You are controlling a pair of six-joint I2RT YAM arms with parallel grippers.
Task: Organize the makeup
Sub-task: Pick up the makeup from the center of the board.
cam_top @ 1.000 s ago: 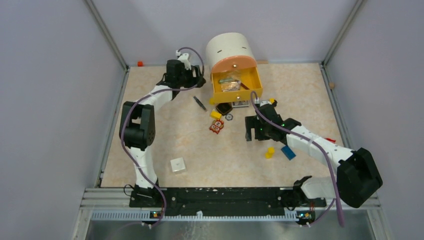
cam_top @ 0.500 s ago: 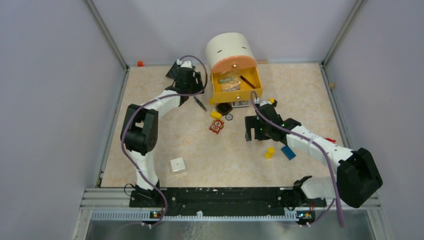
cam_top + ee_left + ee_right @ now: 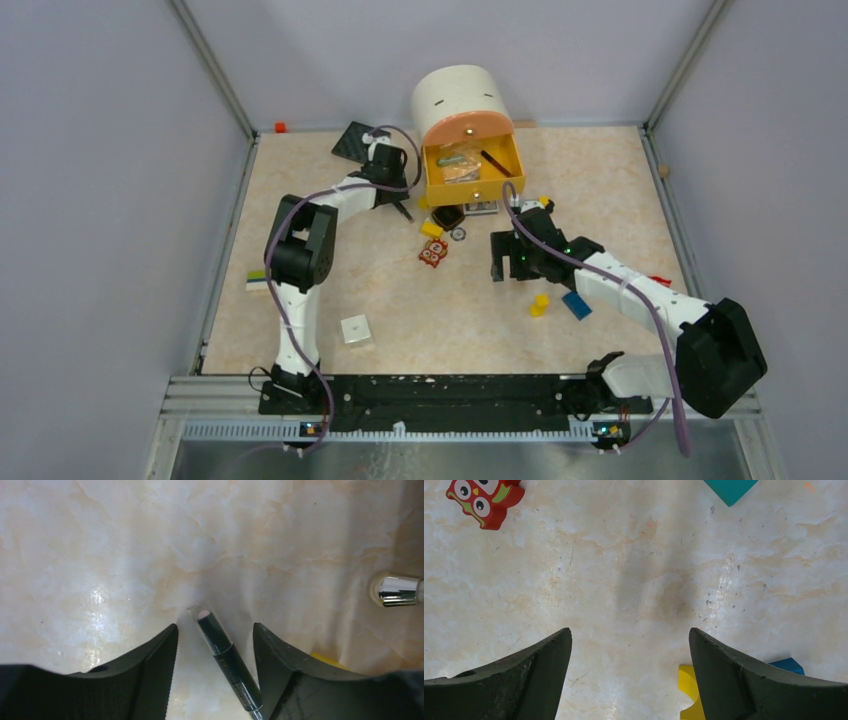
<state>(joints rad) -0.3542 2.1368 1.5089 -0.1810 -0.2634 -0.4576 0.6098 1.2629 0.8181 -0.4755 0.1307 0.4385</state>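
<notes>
Left wrist view: dark cosmetic pencil (image 3: 222, 652), clear-capped pink tip, flat on tabletop (image 3: 100, 555) just left of yellow drawer (image 3: 470, 172); straddled by left fingers (image 3: 145, 680), open, not touching. Meanwhile right fingers (image 3: 524, 680) wide, empty. Judged light, stiff, slick, prone to rolling; best gripped mid-barrel.

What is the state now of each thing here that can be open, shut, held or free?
yellow drawer: pulled open, items inside.
left gripper: open, low over the table, one finger on each side of the dark pencil.
dark pencil: lying on the table, not lifted.
right gripper: open, nothing between its fingers.
black square compact: lying flat, free of both grippers.
</notes>
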